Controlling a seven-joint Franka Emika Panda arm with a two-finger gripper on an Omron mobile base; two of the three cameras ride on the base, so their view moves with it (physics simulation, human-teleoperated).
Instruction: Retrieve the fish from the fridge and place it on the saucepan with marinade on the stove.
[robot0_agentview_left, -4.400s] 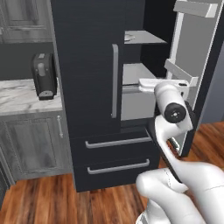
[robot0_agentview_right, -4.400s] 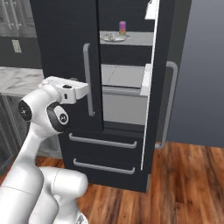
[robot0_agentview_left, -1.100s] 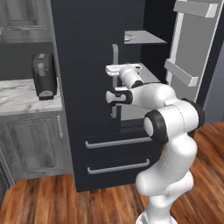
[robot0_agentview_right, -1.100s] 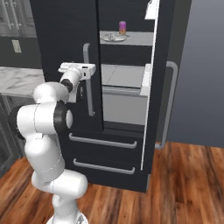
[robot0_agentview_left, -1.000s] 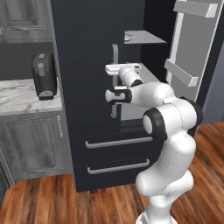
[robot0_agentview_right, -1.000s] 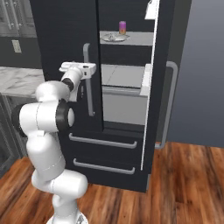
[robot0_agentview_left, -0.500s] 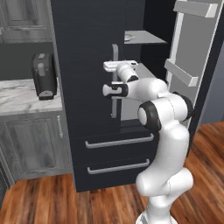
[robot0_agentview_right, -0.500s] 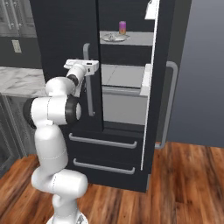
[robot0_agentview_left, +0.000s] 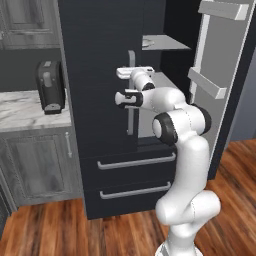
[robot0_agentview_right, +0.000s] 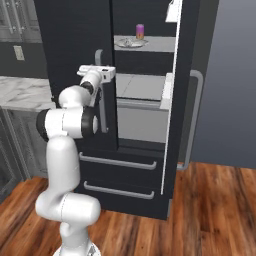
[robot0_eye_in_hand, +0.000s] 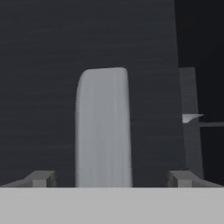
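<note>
Risen, end effector (robot0_eye_in_hand: 109, 178) straddles fridge (robot0_agentview_left: 95, 45) handle (robot0_eye_in_hand: 104, 127).

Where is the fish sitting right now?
In the right base view, the fish lies on a small plate on the upper shelf of the open fridge, just left of the small pink-and-yellow cylinder, above and right of the gripper.

The arm is rising from its base, bending at the elbow and reaching forward and up at about shoulder height. The gripper (robot0_eye_in_hand: 111, 178) is standing wide open, its two fingertips (robot0_eye_in_hand: 42, 178) spread apart and gripping nothing.
</note>
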